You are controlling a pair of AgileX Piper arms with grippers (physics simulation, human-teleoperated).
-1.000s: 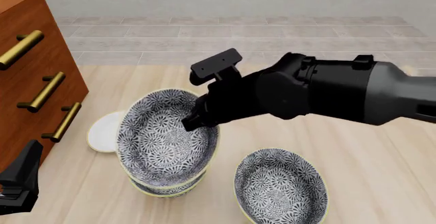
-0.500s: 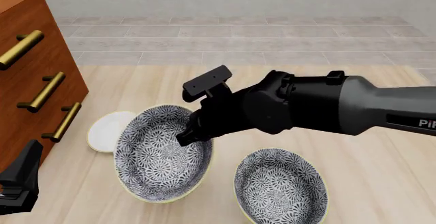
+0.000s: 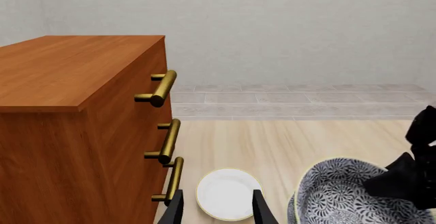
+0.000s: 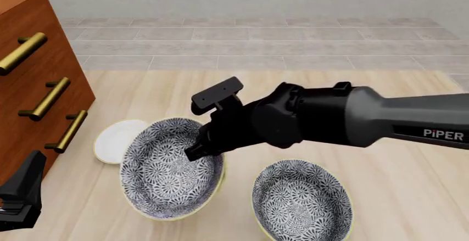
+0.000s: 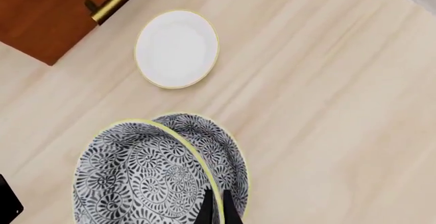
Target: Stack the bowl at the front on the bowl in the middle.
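My right gripper [image 4: 196, 152] is shut on the far rim of the bowl at the front [image 4: 165, 175], a deep floral bowl with a pale yellow rim. In the right wrist view the gripper [image 5: 216, 208] pinches that rim, and the held bowl [image 5: 136, 173] sits low over the bowl in the middle [image 5: 221, 142], which peeks out beyond it. From the front the lower bowl is almost hidden. A third like bowl [image 4: 300, 200] stands at the front right. My left gripper [image 3: 218, 211] is open and holds nothing, low at the front left [image 4: 22, 197].
A small white plate [image 4: 113, 139] lies just left of the stacked bowls, near the wooden dresser [image 4: 37, 76] with brass handles along the left side. The plate [image 3: 225, 193] lies ahead of my left gripper's fingers. The right arm spans the middle of the table.
The right gripper has carried the held bowl down and slightly left, from tilted above the lower bowl to sitting low over it. The left arm has not moved.
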